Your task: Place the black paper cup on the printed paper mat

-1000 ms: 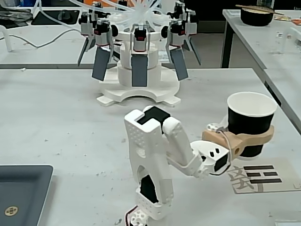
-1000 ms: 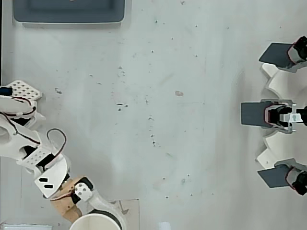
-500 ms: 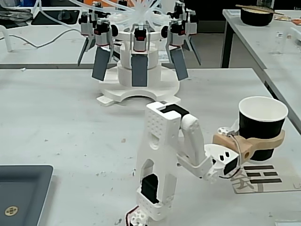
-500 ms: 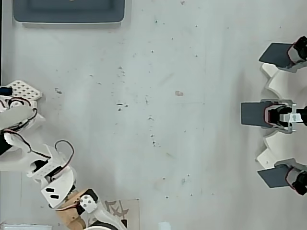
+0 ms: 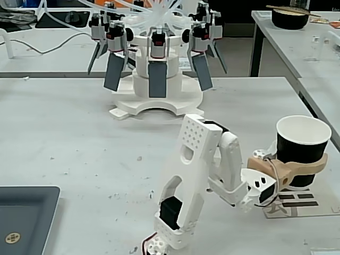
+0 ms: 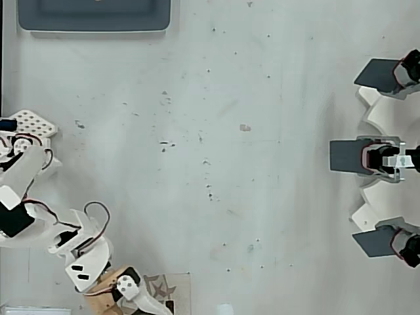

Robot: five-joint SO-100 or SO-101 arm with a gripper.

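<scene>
Gripper (image 5: 297,171) clamped around the black paper cup (image 5: 300,150), its tan fingers (image 5: 305,166) wrapping the cup's lower half in the fixed view. Cup upright, white rim up, white inside showing. It stands over the printed paper mat (image 5: 297,204), covering the mat's far part; whether its base touches the paper or hangs just above it cannot be told. Black bars and part of the grey character show on the mat just in front of the cup. White arm (image 5: 199,180) reaches toward the mat from its base, which sits near the fixed view's bottom edge. In the overhead view the mat (image 6: 177,289) lies at the bottom edge with the arm (image 6: 82,252) beside it and the gripper (image 6: 141,303) over its corner; the cup itself is cut off by the picture's edge there. Dark grey tray (image 5: 24,215) well apart from the mat, across the table (image 5: 79,133) on the far side of the arm. White multi-armed stand (image 5: 156,58) farther back on the table, well away from the mat. Dark bowl (image 5: 289,17) on another table beyond.
</scene>
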